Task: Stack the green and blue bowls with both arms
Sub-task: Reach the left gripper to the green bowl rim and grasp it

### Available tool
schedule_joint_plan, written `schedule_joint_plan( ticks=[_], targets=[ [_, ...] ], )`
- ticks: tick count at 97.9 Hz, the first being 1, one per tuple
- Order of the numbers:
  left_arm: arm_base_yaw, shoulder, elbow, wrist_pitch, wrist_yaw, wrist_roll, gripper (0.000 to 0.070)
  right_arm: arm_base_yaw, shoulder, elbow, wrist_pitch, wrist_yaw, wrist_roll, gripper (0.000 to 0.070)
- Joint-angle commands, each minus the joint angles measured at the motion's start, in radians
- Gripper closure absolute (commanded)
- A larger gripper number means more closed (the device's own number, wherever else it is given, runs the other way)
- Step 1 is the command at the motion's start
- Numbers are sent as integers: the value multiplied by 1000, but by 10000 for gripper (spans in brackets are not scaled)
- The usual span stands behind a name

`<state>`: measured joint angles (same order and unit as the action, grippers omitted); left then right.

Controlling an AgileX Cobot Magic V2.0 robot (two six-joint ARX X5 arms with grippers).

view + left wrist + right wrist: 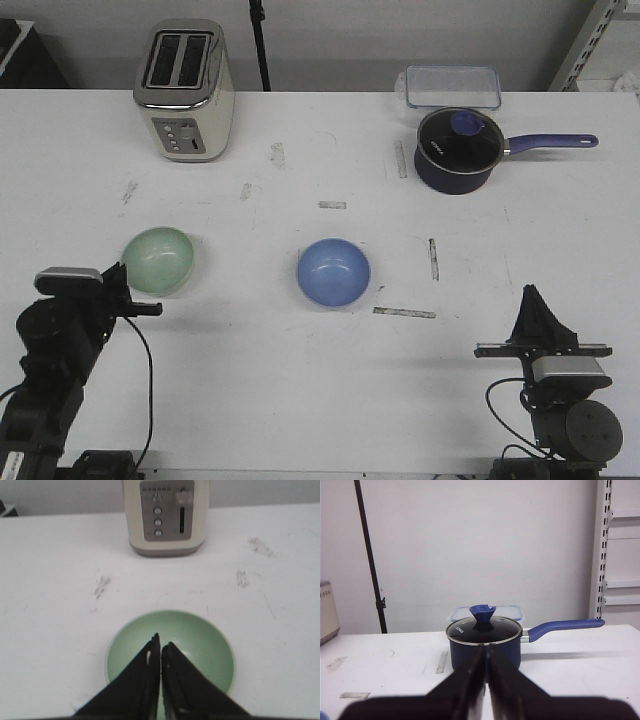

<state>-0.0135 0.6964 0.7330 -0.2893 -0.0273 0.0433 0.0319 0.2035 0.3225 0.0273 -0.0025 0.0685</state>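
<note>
On the white table (300, 400) I count two bowls: one green bowl (158, 260) at the left, one blue bowl (333, 271) mid-table, well apart. My left gripper (160, 647), fingers pressed together, hangs over the green one; my right gripper (485, 655), also closed and empty, faces one saucepan (485, 642).

The green bowl (158, 261) and blue bowl (333, 272) are set upright, empty, well apart on the table (300, 380).

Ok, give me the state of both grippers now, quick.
Left gripper: closed, empty, fingers over the green bowl.
Right gripper: closed, holding nothing.
</note>
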Motion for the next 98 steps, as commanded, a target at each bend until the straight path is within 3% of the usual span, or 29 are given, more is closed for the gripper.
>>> schedule_joint_plan(
  ticks=[1,43,53,69,85,90,98],
  targets=[
    [0,79,68,-72,-2,5,698,1,-1,3,10,3,13,697],
    [56,489,425,-449,39,-270,698,1,-1,3,10,3,13,697],
    [90,560,507,-529,95,-273,698,1,-1,3,10,3,13,697],
    [175,644,608,-625,267,-268,698,1,-1,3,10,3,13,697],
    [241,667,620,-631,254,-270,688,1,-1,3,10,3,13,697],
    [260,671,620,-637,244,-269,635,1,-1,3,10,3,13,697],
    [282,678,620,-640,229,-267,449,1,-1,3,10,3,13,697]
  ],
)
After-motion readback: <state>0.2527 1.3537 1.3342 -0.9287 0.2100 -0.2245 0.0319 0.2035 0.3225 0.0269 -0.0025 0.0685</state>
